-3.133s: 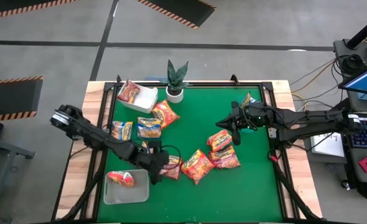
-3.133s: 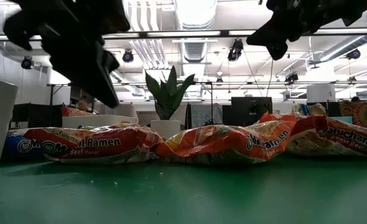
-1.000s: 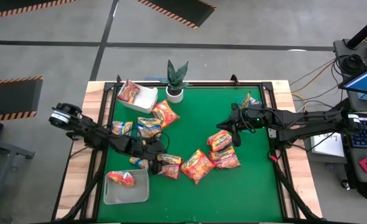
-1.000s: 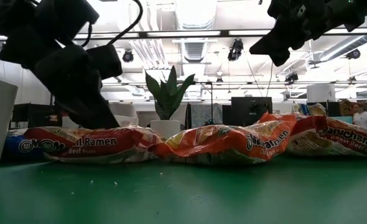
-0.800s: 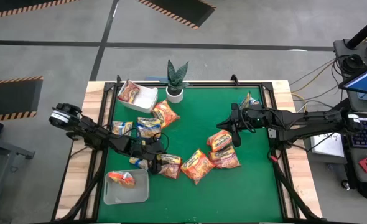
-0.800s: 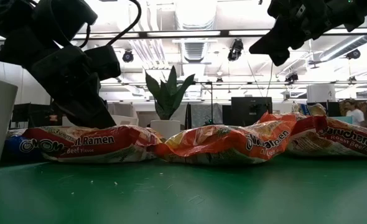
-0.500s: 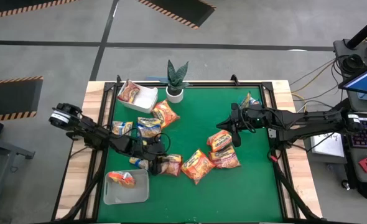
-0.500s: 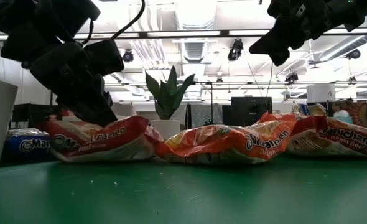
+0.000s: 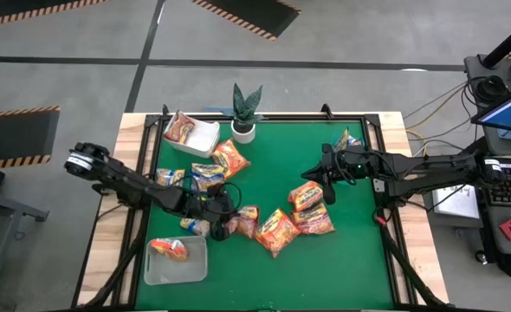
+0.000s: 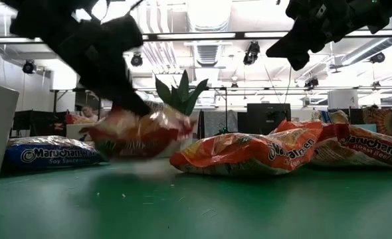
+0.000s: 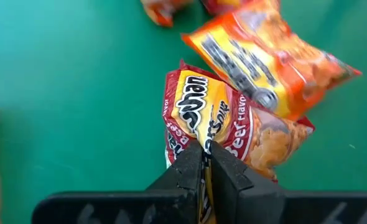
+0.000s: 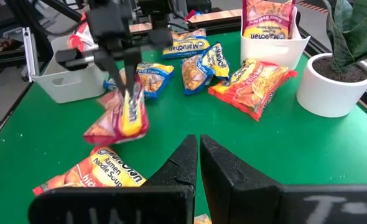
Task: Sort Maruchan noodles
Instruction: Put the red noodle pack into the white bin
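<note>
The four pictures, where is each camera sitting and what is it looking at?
High view: above, looking straight down at the green table; both arms show.
Low view: at tabletop height, looking across packets into the room; arms come in from above.
Left wrist view: on the left arm, looking down its left gripper, shut on a red packet.
Right wrist view: on the right arm, past its right gripper, toward the plant pot.
Shared: the lifted red packet shows in all four.

Red-and-yellow ramen packet (image 11: 224,127) on green table mat (image 9: 342,260), beside an orange packet (image 11: 270,53); blue packet (image 10: 46,156).
</note>
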You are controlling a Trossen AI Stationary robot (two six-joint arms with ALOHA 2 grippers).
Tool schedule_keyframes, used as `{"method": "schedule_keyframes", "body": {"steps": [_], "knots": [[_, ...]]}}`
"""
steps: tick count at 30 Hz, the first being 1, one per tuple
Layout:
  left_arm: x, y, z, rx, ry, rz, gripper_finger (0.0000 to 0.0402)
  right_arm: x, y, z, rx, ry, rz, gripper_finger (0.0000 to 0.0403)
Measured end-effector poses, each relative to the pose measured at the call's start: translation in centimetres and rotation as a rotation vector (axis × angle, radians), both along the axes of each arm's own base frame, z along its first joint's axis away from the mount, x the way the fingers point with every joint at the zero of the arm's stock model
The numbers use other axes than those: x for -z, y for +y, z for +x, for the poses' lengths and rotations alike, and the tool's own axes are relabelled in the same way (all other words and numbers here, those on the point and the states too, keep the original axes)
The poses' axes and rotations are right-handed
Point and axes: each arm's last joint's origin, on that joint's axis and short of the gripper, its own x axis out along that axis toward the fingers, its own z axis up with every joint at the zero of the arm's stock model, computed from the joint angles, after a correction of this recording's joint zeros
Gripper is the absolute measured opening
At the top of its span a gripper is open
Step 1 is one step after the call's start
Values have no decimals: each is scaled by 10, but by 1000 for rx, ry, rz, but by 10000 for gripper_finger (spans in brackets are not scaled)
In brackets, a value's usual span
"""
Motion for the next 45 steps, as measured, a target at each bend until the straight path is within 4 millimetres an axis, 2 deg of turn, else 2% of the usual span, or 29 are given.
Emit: {"method": "schedule_keyframes", "body": {"steps": [4, 10, 12, 15, 18, 25, 31, 36, 45], "knots": [[-39, 7, -6, -100, 2, 165, 1, 0, 0, 0, 0, 1, 0, 9], [-89, 33, -41, -578, 47, 607, 0, 0, 0, 0, 0, 0, 0, 9], [-97, 44, -52, -695, 48, 697, 0, 0, 0, 0, 0, 0, 0, 9], [-100, 64, -62, -823, 68, 744, 0, 0, 0, 0, 0, -1, 0, 9], [-95, 90, -66, -934, 136, 754, 0, 0, 0, 0, 0, -1, 0, 9], [-67, 153, -74, -1177, 367, 797, 0, 0, 0, 0, 0, 0, 0, 9], [-48, 191, -67, -1284, 469, 804, 0, 0, 0, 0, -3, 0, -8, 9], [-31, 209, -54, -1281, 505, 779, 0, 0, 0, 0, -3, 3, -8, 9], [0, 216, -41, -1227, 597, 763, 0, 1, 0, 0, -7, 7, -17, 9]]}}
